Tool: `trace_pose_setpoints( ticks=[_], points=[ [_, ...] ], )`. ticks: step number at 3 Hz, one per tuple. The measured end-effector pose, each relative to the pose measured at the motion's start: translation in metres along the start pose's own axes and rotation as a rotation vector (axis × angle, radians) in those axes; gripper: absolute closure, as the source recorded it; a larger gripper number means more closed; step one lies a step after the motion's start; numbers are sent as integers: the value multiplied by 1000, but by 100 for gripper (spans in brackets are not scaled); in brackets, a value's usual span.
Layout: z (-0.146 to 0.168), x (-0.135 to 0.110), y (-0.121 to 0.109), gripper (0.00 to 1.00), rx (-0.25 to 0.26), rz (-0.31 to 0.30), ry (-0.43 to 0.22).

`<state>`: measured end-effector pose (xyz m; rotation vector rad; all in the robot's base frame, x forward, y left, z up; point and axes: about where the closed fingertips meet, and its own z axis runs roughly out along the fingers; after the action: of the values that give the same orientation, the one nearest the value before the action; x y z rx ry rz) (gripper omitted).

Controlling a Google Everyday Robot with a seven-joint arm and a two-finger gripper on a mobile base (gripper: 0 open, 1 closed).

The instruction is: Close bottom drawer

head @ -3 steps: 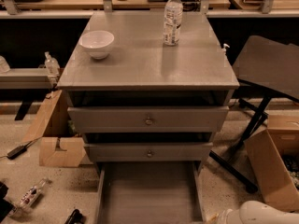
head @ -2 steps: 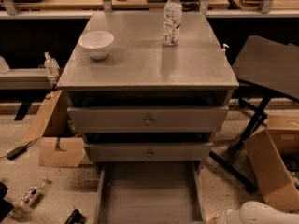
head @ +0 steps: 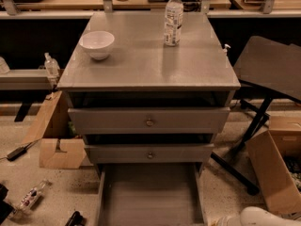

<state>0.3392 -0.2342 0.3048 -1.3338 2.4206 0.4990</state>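
Nothing but my arm has shifted since a second ago: the bottom drawer (head: 150, 197) stands pulled out at the foot of the cabinet (head: 141, 74), my white arm (head: 256, 216) sits lower right, and the gripper is out of view, so I cannot tell its state.
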Motion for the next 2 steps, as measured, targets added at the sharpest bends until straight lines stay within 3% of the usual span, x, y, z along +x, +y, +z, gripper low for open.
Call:
trace_pose_setpoints(
  ticks=[2],
  points=[
    [88, 55, 1, 100, -129, 43, -180]
  ],
)
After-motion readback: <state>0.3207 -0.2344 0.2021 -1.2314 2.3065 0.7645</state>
